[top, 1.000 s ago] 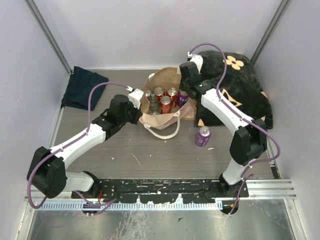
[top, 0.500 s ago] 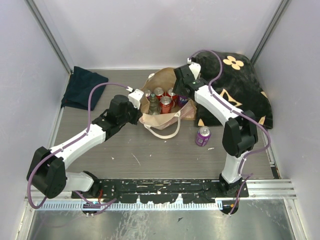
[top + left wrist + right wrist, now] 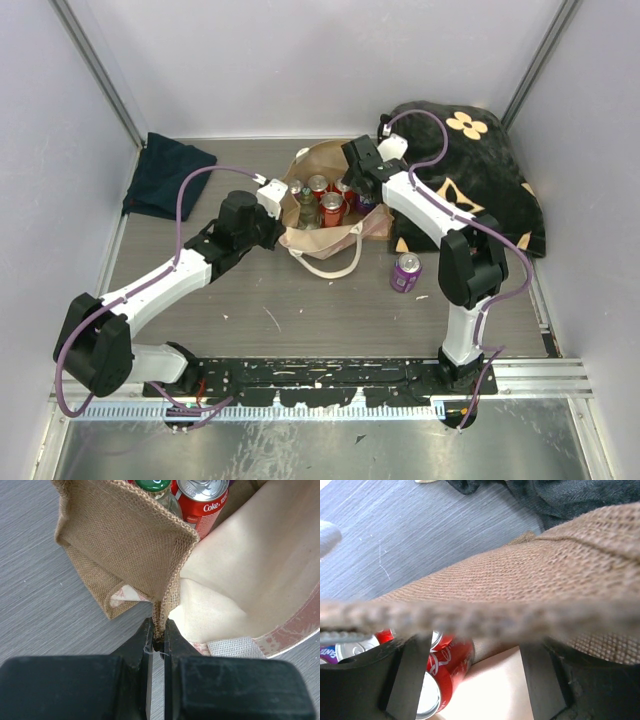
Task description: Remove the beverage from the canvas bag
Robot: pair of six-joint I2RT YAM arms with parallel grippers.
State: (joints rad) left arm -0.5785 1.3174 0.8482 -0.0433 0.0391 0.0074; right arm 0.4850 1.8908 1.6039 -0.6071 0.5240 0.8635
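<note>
The canvas bag (image 3: 322, 232) stands mid-table, and its mouth shows red beverage cans (image 3: 332, 208) and a glass bottle (image 3: 305, 208). My left gripper (image 3: 272, 197) is shut on the bag's left rim; in the left wrist view the burlap edge (image 3: 167, 587) runs down into the pinched gripper (image 3: 159, 636), past a Coke can (image 3: 202, 502). My right gripper (image 3: 357, 172) hangs over the bag's back right corner. In the right wrist view that gripper (image 3: 475, 680) is open above the cream lining, with red cans (image 3: 451, 664) by its left finger (image 3: 405, 680) and the blurred bag rim (image 3: 470, 620) crossing in front.
A purple can (image 3: 405, 272) stands on the table right of the bag, and another purple can (image 3: 366, 199) shows at the bag's right side. A black blanket with tan flower marks (image 3: 480, 175) fills the back right. A navy folded cloth (image 3: 165, 175) lies back left.
My right arm has come lower at the bag's back right corner, and its jaws have opened. The left gripper has kept its hold on the rim.
</note>
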